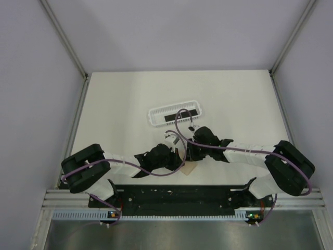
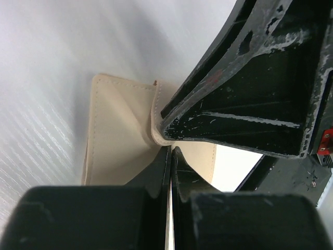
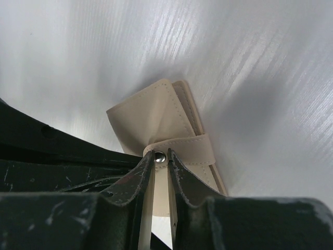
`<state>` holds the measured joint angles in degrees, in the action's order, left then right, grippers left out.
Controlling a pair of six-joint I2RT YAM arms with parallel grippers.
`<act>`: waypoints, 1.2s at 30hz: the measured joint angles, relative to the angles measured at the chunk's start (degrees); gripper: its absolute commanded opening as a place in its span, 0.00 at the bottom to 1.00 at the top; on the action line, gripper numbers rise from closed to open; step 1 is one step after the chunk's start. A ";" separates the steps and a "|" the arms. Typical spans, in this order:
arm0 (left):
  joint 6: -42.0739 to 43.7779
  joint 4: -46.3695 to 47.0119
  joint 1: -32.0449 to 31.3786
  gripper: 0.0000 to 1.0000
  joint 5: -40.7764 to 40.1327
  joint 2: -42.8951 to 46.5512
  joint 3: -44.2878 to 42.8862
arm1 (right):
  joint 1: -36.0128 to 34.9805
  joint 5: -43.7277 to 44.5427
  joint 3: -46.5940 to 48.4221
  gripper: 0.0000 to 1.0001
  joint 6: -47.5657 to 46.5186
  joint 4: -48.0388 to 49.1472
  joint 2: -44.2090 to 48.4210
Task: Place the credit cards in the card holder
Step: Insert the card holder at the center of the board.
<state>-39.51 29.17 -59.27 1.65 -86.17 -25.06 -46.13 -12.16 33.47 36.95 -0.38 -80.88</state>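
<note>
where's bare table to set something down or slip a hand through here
Bare table lies left of the white basket, right of it toward the right wall, and behind it up to the back wall. Crowded: just in front of the basket, where both sets of jaws pinch the card holder.

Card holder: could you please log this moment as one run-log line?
left gripper: shut on card holder edge | right gripper: shut on its snap strap | credit cards: in white basket

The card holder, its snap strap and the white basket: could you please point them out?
beige stitched card holder (image 3: 151,117): right wrist view, flat front panel.
beige snap strap (image 3: 192,150): right wrist view, mid-band.
white perforated plastic basket (image 1: 153,116): top external view, left end.
</note>
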 measured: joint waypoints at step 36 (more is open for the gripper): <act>-1.33 -2.82 -0.02 0.00 -1.95 5.88 4.11 | -8.48 14.29 3.65 0.15 0.33 -4.00 -1.25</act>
<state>-40.84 26.35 -59.29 -0.30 -80.29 -20.95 -54.61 2.13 37.12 37.28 -4.38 -82.13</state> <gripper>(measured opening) 0.013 0.152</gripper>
